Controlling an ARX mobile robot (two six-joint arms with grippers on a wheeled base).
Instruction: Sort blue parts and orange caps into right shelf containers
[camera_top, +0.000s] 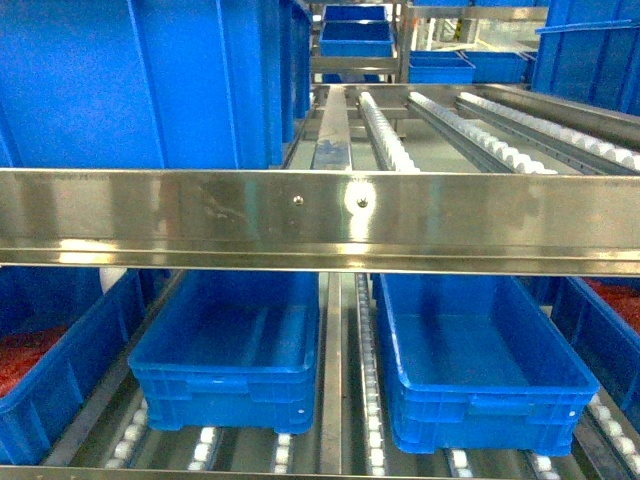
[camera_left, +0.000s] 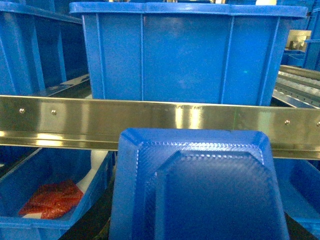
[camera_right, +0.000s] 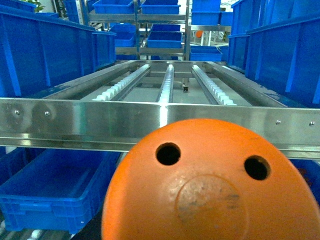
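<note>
A blue part (camera_left: 200, 190), a textured moulded piece with a raised centre, fills the lower middle of the left wrist view and hides my left gripper's fingers; it hangs in the air in front of the steel shelf rail (camera_left: 100, 117). An orange cap (camera_right: 210, 190), domed with two round holes, fills the bottom of the right wrist view in the same way and covers my right gripper's fingers. Neither gripper shows in the head view. There, two empty blue containers (camera_top: 230, 350) (camera_top: 480, 360) sit side by side on the lower shelf.
A steel rail (camera_top: 320, 215) crosses the head view above the lower shelf. A tall blue bin (camera_top: 140, 80) stands upper left, beside bare roller lanes (camera_top: 385, 135). Bins holding red material sit at far left (camera_top: 30, 360) and far right (camera_top: 615, 300).
</note>
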